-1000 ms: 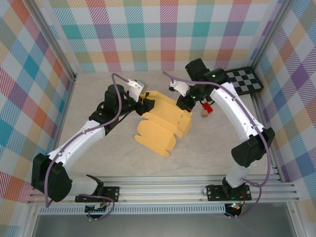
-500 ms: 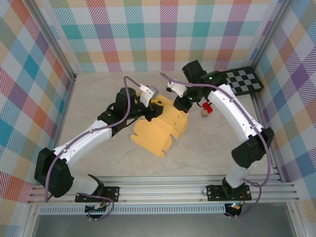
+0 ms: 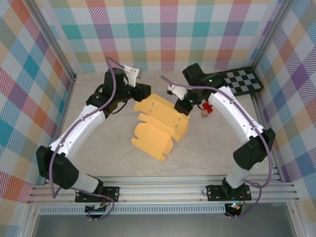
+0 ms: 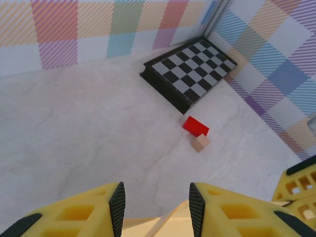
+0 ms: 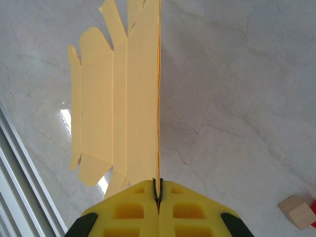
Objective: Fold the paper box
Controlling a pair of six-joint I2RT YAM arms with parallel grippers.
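Pinching the paper box (image 5: 138,98) edge-on, right hand (image 5: 158,191) reads clearest from wrist

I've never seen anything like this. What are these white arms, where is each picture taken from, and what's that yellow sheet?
These are two robot arms, bolted side by side at the near edge of a table. One picture looks down from a camera fixed above and behind them. The other two come from a small camera on each wrist, so the yellow grasping part of that arm, its end effector, shows at the bottom.

Held up above the table is the paper box, a thin tan cut-out sheet that is not yet folded into shape. The right end effector is shut on one edge of it. The left end effector is open, close to the sheet's far edge.

Off to the right lie a red block, a small wooden cube and a checkerboard.
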